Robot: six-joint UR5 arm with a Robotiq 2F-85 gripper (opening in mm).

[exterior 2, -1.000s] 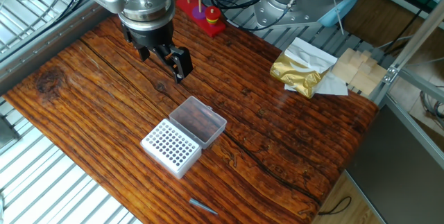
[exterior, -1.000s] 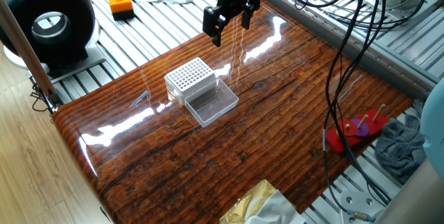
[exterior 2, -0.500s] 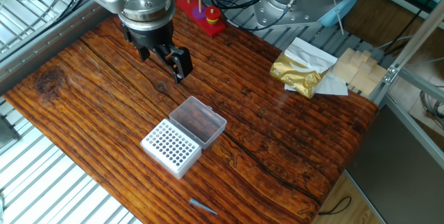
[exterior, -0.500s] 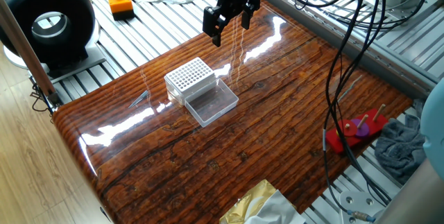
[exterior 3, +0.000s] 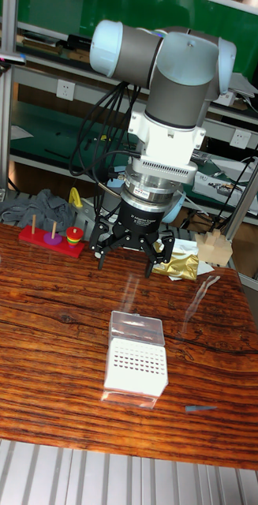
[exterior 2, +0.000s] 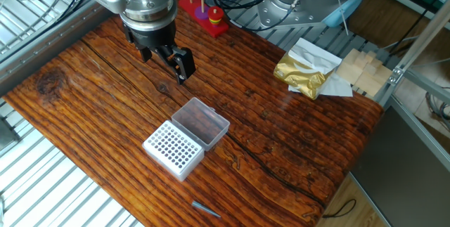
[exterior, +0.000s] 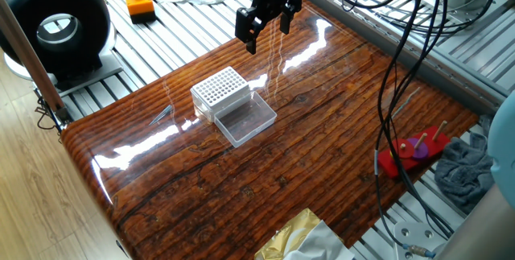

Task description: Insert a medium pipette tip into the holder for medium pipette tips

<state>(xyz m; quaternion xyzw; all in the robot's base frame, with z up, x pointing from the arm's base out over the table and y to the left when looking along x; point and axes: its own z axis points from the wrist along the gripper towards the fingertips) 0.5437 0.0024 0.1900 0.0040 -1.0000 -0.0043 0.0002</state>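
Claw well apart from holder

The holder's open lid lies under the spread fingers. The open-lidded holder stands near them on one side; a red ring toy sits near on the opposite side.

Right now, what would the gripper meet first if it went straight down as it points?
Most likely the open clear plastic lid; the open black gripper hangs above the clear plastic box with white hole grid.
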